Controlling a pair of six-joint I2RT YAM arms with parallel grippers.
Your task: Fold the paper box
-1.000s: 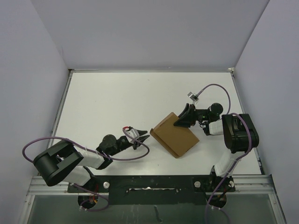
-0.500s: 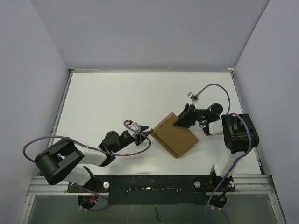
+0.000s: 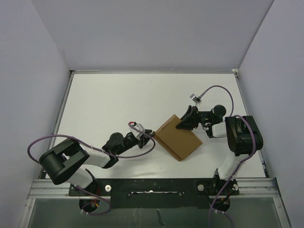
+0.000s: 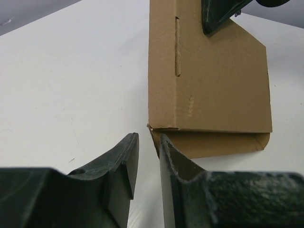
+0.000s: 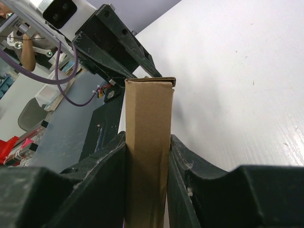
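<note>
As the right gripper (image 5: 147, 154), I pinch the paper box (image 5: 148, 109) by its thin brown edge, one black finger flat against each side. It runs away from me over the white table (image 5: 237, 71) toward the left gripper (image 5: 118, 52), at its far end.

From above and behind the arm bases, looked steeply down toward 12 o'clock over the whole table (image 3: 109, 104). From the left wrist, peered low and close toward 3 o'clock; from the right wrist, toward 9 o'clock. Shared the paper box (image 3: 178, 138) across all three.

No text, label, brand, number or sign could be read in any view; the box (image 3: 178, 138) bore no print.
</note>
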